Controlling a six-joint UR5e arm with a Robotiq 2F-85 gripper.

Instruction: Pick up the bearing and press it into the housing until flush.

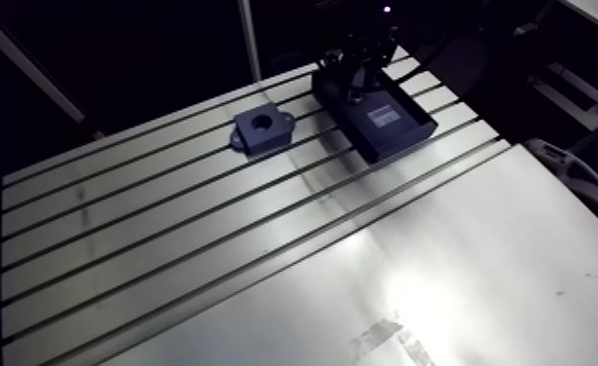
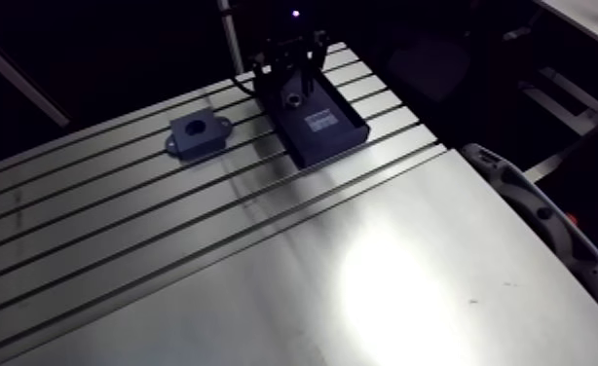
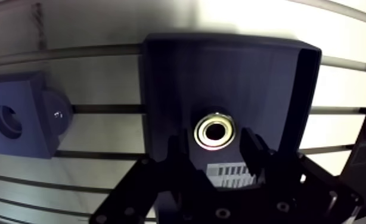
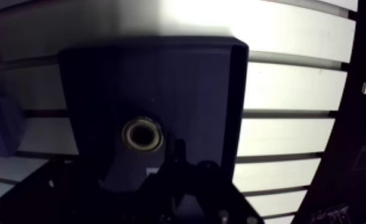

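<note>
1. Hand. The hand (image 3: 214, 143) is open. Its two fingers (image 3: 178, 158) stand apart, one on each side of the bearing (image 3: 215, 131), with a thin gap showing on both sides. I judge that nothing is gripped yet.

2. Bearing. The bearing is a small metal ring. It lies flat on the floor of a black tray (image 3: 269, 77), between the fingers, with its opening facing up.

3. Step in hand: the grasp. I centre the hand until the two gaps look equal, then lower it so the fingers meet the outer wall of the ring and not its top edge. I close slowly. An off-centre close would likely push the ring across the smooth tray floor or tilt it. I lift straight up to clear the tray wall.

4. Housing. The housing (image 1: 262, 129) is a blue block with a round hole (image 3: 8, 121) facing up. It sits on the bench (image 1: 167, 253) beside the tray, apart from it.

5. Pressing. I hold the ring level over the hole before pressing. A tilted ring will probably jam before it is flush.
</note>
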